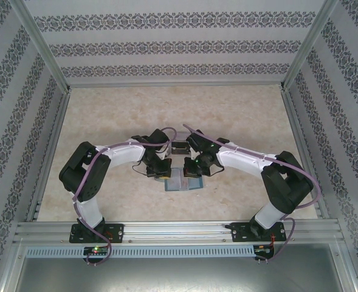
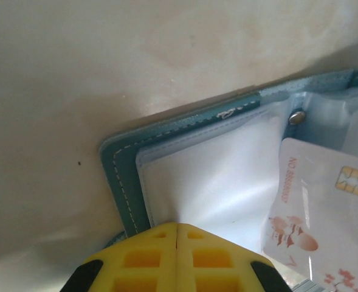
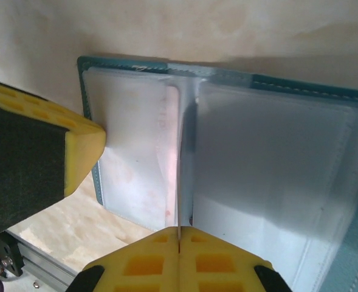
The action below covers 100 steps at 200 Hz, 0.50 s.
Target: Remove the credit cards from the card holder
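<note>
Left end effector (image 2: 177, 226) is shut at a clear sleeve and right end effector (image 3: 179, 230) pinches an upright leaf of the card holder (image 2: 121, 176); slide the credit card (image 2: 324, 207) out gently.

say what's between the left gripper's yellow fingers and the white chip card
A clear plastic sleeve of the open teal card holder, in the left wrist view.

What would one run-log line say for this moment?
card holder open | left gripper shut at clear sleeve | right gripper shut at upright leaf | chip card showing
</note>
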{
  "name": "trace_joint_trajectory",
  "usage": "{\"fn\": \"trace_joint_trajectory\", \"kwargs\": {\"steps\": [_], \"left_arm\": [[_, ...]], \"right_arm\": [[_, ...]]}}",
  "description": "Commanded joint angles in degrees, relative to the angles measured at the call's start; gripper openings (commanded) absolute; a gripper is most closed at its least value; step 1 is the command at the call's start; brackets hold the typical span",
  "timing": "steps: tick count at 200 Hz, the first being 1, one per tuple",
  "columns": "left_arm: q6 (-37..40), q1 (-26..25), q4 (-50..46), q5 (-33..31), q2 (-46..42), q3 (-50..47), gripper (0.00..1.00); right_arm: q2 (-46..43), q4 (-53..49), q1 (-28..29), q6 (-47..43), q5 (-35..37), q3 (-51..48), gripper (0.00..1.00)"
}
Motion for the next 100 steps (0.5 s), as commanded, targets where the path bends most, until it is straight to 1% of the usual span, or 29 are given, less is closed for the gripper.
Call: {"fn": "trace_joint_trajectory", "kwargs": {"steps": [1, 41, 100], "left_arm": [[1.05, -0.19, -6.34, -4.92, 0.20, 0.04, 0.00], [1.74, -0.10, -7.33, -4.62, 1.17, 3.44, 0.00], [2.11, 0.07, -7.08, -5.82, -1.83, 4.70, 0.00]], "right_arm": [[1.10, 1.57, 1.19, 2.11, -1.47, 1.06, 0.04], [-0.19, -1.71, 0.92, 0.24, 2.03, 3.07, 0.04], [-3.03, -5.73, -2.24, -6.00, 2.45, 6.16, 0.05]]}}
